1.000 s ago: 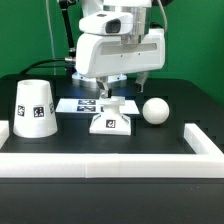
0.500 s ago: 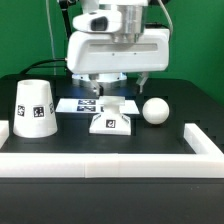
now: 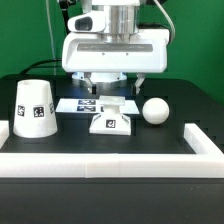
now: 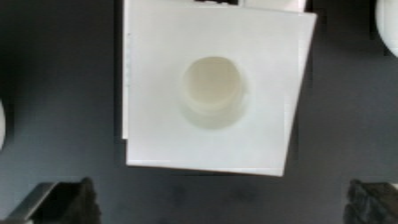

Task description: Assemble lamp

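Gripper (image 3: 112, 91) spread wide abv base (image 3: 111, 121); table (image 4: 63, 110) shows along both side edges.

The base (image 3: 111, 119) hides part of the marker board (image 3: 77, 104); the wrist view's edge crops the gripper's (image 4: 217, 200) fingers (image 4: 64, 200).

Open gaps between shade (image 3: 34, 108), base (image 3: 111, 118), bulb (image 3: 154, 111)

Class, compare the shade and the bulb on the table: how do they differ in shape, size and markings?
The shade is a tapered cup standing wide end down; the bulb is a round ball. The shade is clearly larger than the bulb. The shade carries black-and-white tags; the bulb is plain. Both are white.
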Robot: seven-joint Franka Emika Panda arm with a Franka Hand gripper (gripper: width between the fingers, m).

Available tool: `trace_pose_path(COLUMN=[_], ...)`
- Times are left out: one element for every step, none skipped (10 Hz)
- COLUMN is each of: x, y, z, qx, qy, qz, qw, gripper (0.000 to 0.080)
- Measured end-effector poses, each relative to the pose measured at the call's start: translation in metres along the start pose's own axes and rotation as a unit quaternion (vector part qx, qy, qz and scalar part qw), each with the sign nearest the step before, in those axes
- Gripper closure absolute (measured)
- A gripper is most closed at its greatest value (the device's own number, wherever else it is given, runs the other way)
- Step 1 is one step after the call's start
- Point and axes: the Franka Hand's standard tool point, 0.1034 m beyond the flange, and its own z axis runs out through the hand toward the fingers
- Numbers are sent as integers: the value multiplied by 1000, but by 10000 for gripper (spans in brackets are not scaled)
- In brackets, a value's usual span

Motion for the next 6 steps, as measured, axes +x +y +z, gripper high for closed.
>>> trace_pose_path(x=[-2,-3,-6,-9,-15,-19], y=[2,4,4,5,4,4], z=[3,5,7,10,14,18], qx=[1,1,1,1,0,0], qy=[-1,1,0,4,5,7], qz=[-3,-9,-9,-11,-12,-14], qw=[1000,1000,1000,1000,1000,1000], gripper=[100,100,100,100,100,100])
